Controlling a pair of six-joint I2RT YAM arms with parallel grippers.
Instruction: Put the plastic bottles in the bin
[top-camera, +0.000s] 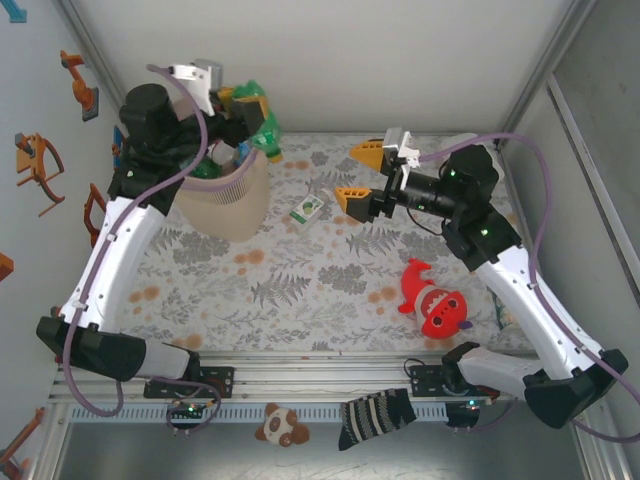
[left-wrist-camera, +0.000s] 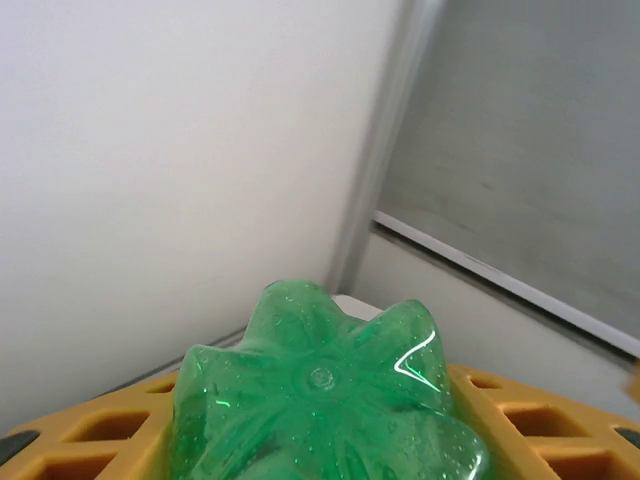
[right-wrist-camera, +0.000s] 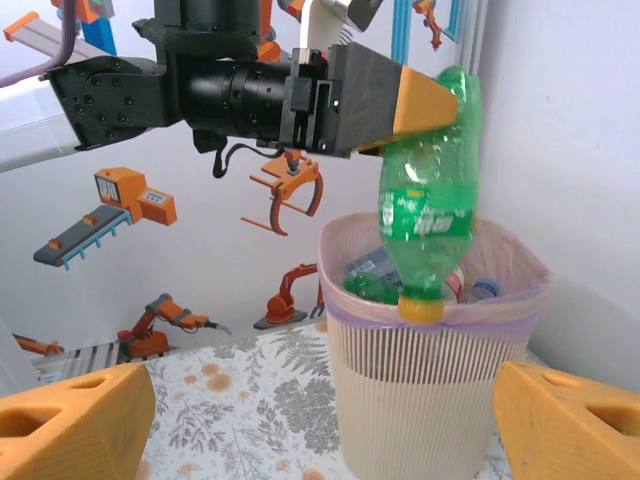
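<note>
Fern-patterned desk (top-camera: 300, 290): left end effector (top-camera: 248, 108) pinched a green bottle (right-wrist-camera: 428, 200), cap down, above the bin (right-wrist-camera: 430, 400); right end effector (top-camera: 358, 173) hung spread, empty, near a small bottle (top-camera: 307, 208); red plush (top-camera: 437, 305) lay apart.

White walls (top-camera: 400, 50) enclose a leaf-print tablecloth (top-camera: 300, 290) — orange robot stickers (top-camera: 40, 165) dot the left wall.
</note>
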